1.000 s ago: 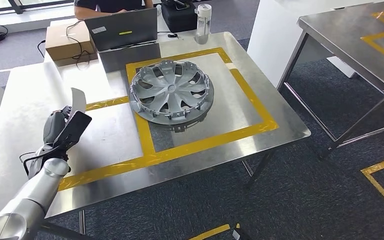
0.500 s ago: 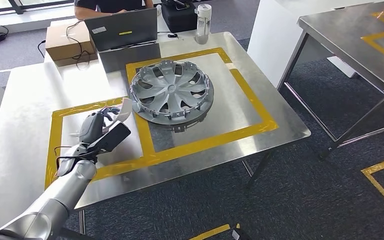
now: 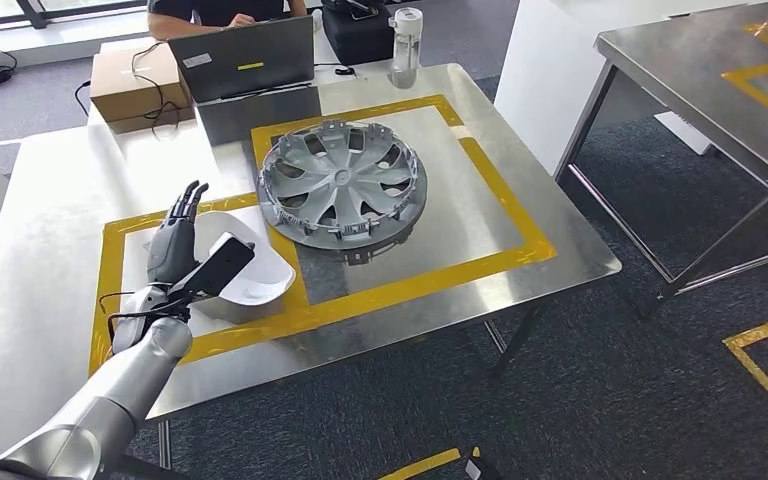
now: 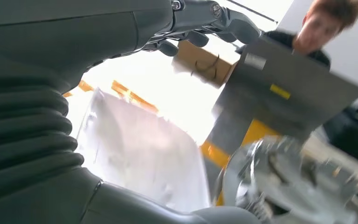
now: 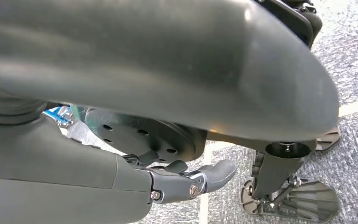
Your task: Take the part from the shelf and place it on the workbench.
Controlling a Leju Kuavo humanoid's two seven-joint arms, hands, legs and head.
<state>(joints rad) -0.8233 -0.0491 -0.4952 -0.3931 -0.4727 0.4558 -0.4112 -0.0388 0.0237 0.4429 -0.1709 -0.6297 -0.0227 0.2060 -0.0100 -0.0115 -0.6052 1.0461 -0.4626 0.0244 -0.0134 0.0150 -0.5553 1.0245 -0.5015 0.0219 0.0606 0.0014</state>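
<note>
Steel workbench (image 3: pixel 440 215) with yellow tape outlines lies before us. Our left hand (image 3: pixel 173 243) hovers with fingers (image 3: pixel 188 199) spread and straight, holding nothing. Just beneath and beside them, the white curved plastic part (image 3: pixel 252 283) rests inside the taped square. We judge placement done; only withdrawing remains. Our right hand (image 5: pixel 186 182) hangs, fingers loosely curled.
</note>
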